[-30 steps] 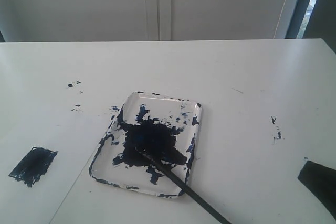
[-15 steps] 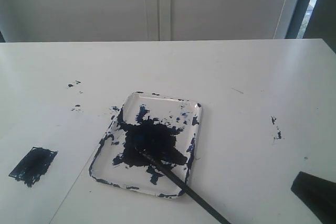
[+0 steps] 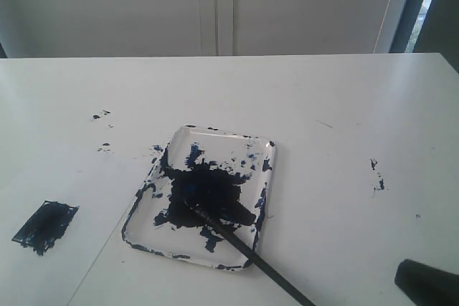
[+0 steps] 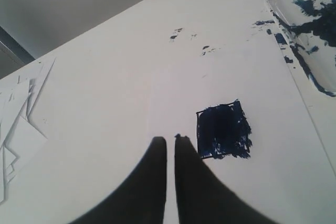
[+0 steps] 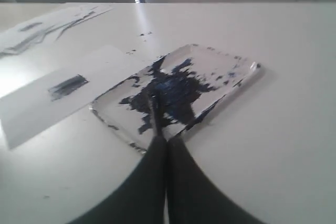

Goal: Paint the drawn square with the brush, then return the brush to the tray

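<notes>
White tabletop point(image 3: 344, 105) stretches across the room in front of me, bright and plain. Nearest, at the front right corner, the right gripper point(image 3: 410, 278) pokes in as a dark blunt shape, well apart from everything else. Its wrist camera shows its 2 fingers point(image 5: 152, 171) pressed flat together with nothing between them. To its left the brush point(image 3: 237, 238) lies slantwise, its black handle sticking out over the tray's near rim onto the table and its tip resting in the big paint blot point(image 3: 208, 195). Over on the left the drawn square point(image 3: 44, 226) sits on a sheet of white paper point(image 3: 72, 184), filled in as a ragged blue-black patch. The left gripper point(image 4: 170, 140), seen through its own wrist camera, is high above the table, away from that patch, its 2 dark fingers closed to a thin slit and gripping nothing. The tray point(image 3: 147, 223) sits mid-table, next to the paper's edge, its clear floor splattered all round the blot. Farther back, small paint specks point(image 3: 100, 115) dot the left side and a few dark flecks point(image 3: 376, 175) mark the right. Beyond the far edge stands a pale panelled wall point(image 3: 215, 5), with a dark frame point(image 3: 405, 5) at its right end.
</notes>
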Robot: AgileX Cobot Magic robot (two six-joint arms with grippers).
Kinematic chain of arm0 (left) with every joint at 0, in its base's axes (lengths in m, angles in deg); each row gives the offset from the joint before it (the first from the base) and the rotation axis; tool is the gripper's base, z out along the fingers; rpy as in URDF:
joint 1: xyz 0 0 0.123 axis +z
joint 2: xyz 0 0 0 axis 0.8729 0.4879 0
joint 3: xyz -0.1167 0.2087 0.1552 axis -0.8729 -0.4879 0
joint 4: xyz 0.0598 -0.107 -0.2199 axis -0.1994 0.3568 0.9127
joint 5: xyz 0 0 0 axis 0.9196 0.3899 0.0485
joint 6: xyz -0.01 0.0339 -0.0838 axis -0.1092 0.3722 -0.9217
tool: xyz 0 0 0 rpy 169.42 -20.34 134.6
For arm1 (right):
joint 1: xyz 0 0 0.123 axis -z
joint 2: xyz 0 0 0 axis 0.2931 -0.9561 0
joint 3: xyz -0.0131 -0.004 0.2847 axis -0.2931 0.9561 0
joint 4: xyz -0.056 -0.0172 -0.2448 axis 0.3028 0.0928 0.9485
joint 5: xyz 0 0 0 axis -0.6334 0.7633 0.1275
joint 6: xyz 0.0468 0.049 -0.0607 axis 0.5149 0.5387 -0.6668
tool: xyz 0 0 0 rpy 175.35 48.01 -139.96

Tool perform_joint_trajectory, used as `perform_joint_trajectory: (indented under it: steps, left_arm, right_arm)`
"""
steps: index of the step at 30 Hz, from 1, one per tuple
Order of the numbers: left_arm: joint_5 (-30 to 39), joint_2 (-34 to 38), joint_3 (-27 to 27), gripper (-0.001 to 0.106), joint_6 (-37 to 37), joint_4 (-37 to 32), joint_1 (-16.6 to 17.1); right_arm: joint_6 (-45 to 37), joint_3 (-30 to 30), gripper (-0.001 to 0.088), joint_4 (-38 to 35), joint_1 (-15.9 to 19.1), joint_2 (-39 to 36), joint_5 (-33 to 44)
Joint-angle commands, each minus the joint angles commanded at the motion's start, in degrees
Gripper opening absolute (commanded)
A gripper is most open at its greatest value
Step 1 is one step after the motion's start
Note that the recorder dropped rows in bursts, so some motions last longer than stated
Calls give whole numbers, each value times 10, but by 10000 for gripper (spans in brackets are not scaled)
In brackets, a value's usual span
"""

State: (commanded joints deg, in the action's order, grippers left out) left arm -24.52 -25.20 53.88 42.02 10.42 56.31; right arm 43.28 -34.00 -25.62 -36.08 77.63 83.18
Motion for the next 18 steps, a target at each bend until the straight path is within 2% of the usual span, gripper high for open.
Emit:
perform_joint_trajectory:
  steps: [1,2,6,13,15,17,18]
  left_arm:
    - [0,0,-6,131,0,0,0]
    - [0,0,-14,131,0,0,0]
    - [1,0,-37,131,0,0,0]
    - [4,0,-64,131,0,-1,0]
    - [6,0,-69,131,0,-1,0]
    - [6,0,-69,131,0,-1,0]
    - [3,0,-69,131,0,-1,0]
  right_arm:
    - [0,0,0,-38,1,0,0]
    - [0,0,0,-36,1,0,-1]
    - [0,0,0,44,1,0,0]
    - [-5,0,0,51,1,0,23]
    - [-60,0,0,88,1,0,26]
    - [-180,0,0,127,1,0,21]
    - [-200,0,0,127,1,0,12]
